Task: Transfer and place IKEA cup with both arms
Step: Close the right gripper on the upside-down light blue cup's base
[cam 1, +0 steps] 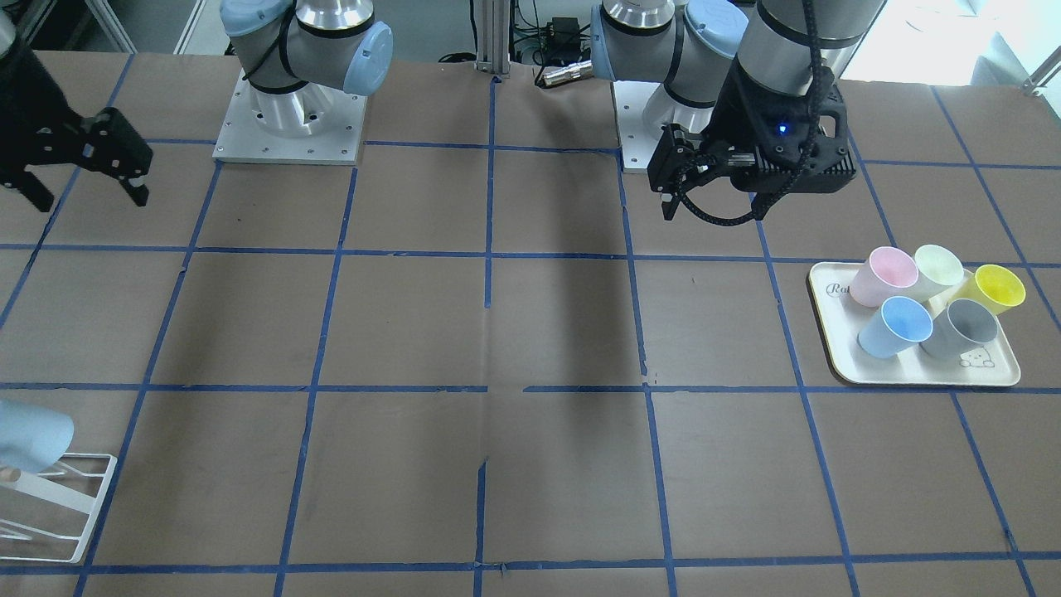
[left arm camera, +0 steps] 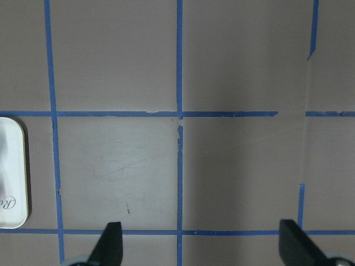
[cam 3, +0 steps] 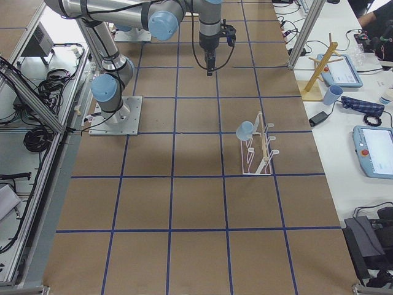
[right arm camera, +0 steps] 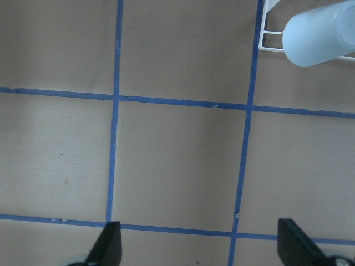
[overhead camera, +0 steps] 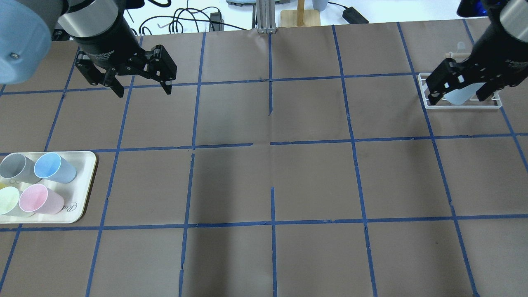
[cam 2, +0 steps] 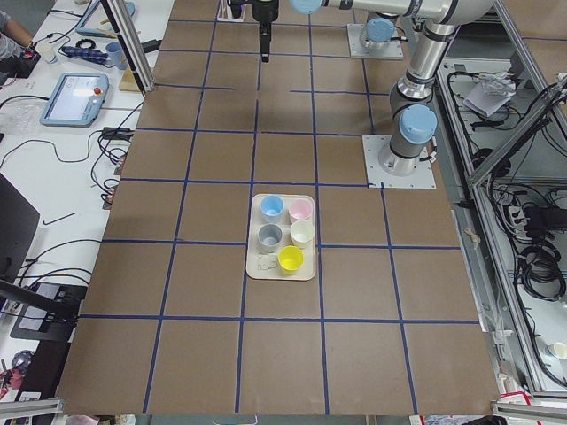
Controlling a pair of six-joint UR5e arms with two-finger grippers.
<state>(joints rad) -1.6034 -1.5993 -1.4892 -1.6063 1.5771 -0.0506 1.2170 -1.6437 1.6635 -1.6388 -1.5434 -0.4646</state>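
A pale blue IKEA cup (overhead camera: 458,95) lies tilted on a peg of the white wire rack (overhead camera: 425,91) at the table's right end. It also shows in the front view (cam 1: 29,435), the right wrist view (right arm camera: 321,36) and the exterior right view (cam 3: 245,129). My right gripper (overhead camera: 458,98) is moving toward the rack, open and empty, apart from the cup. A second, near-identical blue cup (overhead camera: 53,167) stands on the cream tray (overhead camera: 78,202). My left gripper (overhead camera: 142,88) is open and empty, above the table beyond the tray.
The tray (cam 1: 829,332) also holds a pink cup (cam 1: 883,276), a pale green cup (cam 1: 937,267), a yellow cup (cam 1: 995,288) and a grey cup (cam 1: 966,326). Both arm bases (cam 1: 290,124) stand at the robot's edge. Blue tape lines grid the brown table.
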